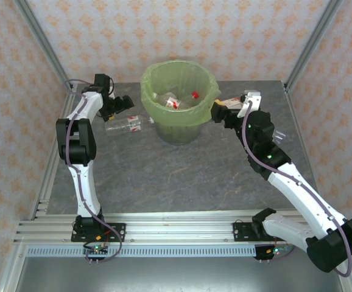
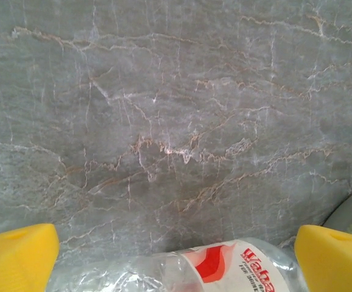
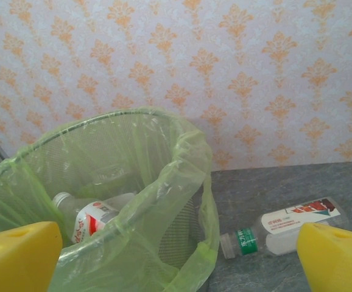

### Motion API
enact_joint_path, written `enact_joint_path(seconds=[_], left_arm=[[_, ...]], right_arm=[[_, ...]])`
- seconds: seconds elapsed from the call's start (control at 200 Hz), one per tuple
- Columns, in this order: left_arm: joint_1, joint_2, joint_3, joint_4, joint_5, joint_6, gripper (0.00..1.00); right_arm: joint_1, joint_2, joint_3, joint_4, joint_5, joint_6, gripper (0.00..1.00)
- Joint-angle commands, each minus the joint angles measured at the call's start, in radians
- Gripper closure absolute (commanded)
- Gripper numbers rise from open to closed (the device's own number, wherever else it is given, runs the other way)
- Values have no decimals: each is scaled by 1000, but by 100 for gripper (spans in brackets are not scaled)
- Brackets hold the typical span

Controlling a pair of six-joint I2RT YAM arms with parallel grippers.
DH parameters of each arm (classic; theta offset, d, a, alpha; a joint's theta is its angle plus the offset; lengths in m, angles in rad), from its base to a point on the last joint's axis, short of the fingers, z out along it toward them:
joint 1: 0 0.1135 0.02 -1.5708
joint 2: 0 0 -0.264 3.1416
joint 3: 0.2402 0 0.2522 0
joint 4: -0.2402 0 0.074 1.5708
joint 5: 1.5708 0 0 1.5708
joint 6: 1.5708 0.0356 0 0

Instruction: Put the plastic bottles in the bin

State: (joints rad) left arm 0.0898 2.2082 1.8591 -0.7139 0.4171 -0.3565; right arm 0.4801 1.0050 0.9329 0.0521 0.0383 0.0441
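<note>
At the back of the tabletop point(image 1: 164, 176), the bin point(image 1: 153, 112) holds at least two plastic bottles point(image 1: 171, 101), one of them red-capped. The left gripper point(image 1: 123, 104) hangs just left of the bin, over a clear bottle point(image 1: 127, 125) lying on its side. In its wrist view the jaws stand wide apart with that bottle's red-and-white label between them, seemingly not pinched. The right gripper point(image 1: 218, 111) sits at the bin's right rim, jaws spread wide and empty. A bottle with a green neck band lies on the tabletop beside the bin.
</note>
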Motion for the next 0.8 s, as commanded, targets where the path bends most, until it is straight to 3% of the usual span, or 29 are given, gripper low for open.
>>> enact_joint_path(seconds=[0.0, 0.175, 0.445, 0.525, 0.671, 0.796], left_arm=[[2, -79, -74, -23, 37, 48, 0], [-14, -247, -342, 86, 90, 34, 0], [-82, -456, -650, 186, 49, -18, 0], [-128, -489, -673, 166, -18, 5, 0], [-222, -464, -622, 97, -265, 63, 0], [-227, -376, -531, 66, -325, 74, 0]], right_arm=[[2, -8, -6, -1, -95, -20, 1], [2, 16, -5, 26, -275, -50, 1], [3, 105, 27, 94, -379, -27, 1], [3, 132, 35, 109, -386, -19, 1], [4, 169, 47, 134, -417, 3, 1], [4, 173, 51, 126, -424, 9, 1]])
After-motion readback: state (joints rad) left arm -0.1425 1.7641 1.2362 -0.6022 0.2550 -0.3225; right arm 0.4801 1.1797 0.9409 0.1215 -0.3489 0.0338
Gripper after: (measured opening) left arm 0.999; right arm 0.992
